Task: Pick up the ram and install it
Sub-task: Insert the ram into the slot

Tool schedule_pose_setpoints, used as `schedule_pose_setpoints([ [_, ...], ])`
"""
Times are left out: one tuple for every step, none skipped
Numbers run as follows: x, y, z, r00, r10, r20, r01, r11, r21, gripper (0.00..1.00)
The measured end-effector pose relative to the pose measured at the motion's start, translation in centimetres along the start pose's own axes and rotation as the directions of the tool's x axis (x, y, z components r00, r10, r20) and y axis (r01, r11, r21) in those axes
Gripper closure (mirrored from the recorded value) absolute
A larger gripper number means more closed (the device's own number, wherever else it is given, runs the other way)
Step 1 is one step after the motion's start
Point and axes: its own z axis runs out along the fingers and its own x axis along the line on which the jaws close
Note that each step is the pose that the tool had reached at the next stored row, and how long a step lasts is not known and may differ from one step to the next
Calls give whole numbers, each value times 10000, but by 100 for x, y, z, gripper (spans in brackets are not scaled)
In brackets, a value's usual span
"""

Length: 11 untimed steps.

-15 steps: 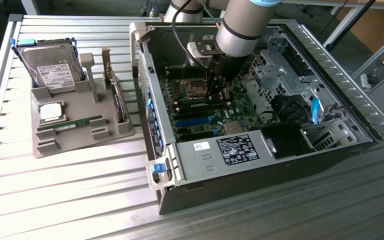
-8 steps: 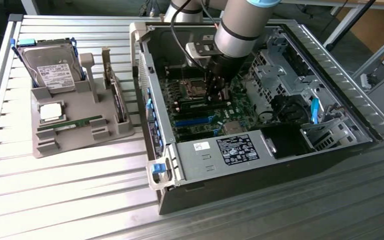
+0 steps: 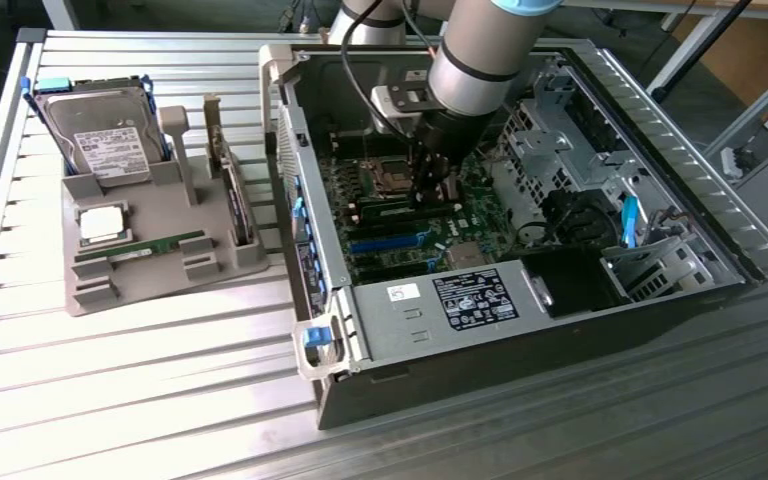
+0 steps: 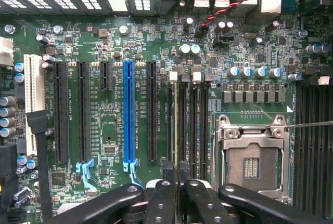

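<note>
Green motherboard (image 3: 471, 215) lies inside the open case (image 3: 544, 330), and the gripper (image 3: 431, 195) reaches down to its memory slots, near the CPU socket (image 3: 391, 178).

From the wrist, the ram (image 4: 177, 125) appears edge-on in a slot, left of the socket. The gripper (image 4: 177, 187) straddles it; whether the closely set fingers (image 4: 161, 203) clamp it cannot be told. Seating it well probably needs a straight, even push.

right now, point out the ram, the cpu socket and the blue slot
ram (image 4: 176, 125), wrist view, thin top edge standing in its slot
cpu socket (image 4: 251, 166), wrist view, middle of the open socket
blue slot (image 4: 128, 112), wrist view, middle of its length
</note>
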Motion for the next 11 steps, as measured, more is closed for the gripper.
schedule_pose_setpoints([
  [0, 0, 0, 10000, 0, -1, 0, 10000, 1, 82],
  [0, 0, 0, 10000, 0, -3, 0, 10000, 1, 82],
  [-1, 0, -11, 10000, 1, -8, -1, 10000, 0, 82],
  [-1, 0, -23, 10000, 0, -7, 0, 10000, 1, 82],
  [-3, 1, -47, 10000, 0, -7, 0, 10000, 1, 82],
  [-5, 2, -89, 10000, 0, -8, 0, 10000, 1, 82],
  [-6, 2, -110, 10000, 1, -6, -1, 10000, 2, 82],
  [-7, 3, -131, 10000, 0, -6, 0, 10000, 2, 82],
  [-9, 3, -161, 10000, 0, -8, 0, 10000, 1, 82],
  [-10, 4, -174, 10000, 0, -8, 0, 10000, 1, 82],
  [-13, 4, -187, 10000, 0, -6, 0, 10000, 2, 84],
])
